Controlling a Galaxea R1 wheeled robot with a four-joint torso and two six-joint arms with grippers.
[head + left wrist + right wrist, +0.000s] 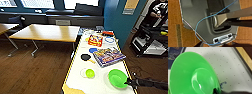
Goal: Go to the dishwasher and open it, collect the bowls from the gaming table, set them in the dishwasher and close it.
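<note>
The gaming table [75, 82] has a white top with yellow edges and runs away from me in the head view. A bright green bowl [117, 78] sits near its front right corner. A smaller pale yellow-green bowl [89, 73] stands to its left. My right gripper [128, 82] comes in from the right and sits at the green bowl's right rim. In the right wrist view the green bowl [193, 74] looms large over the dotted white tabletop [230, 65], with a dark part of the gripper at its rim. The dishwasher is out of view.
Farther along the table lie a black paddle [85, 57], a blue disc [93, 50], a colourful box [108, 56] and a red-and-yellow pack [95, 40]. A wooden table [47, 32] stands to the left on wood floor. A person [156, 12] with a black cart [150, 40] is at the right.
</note>
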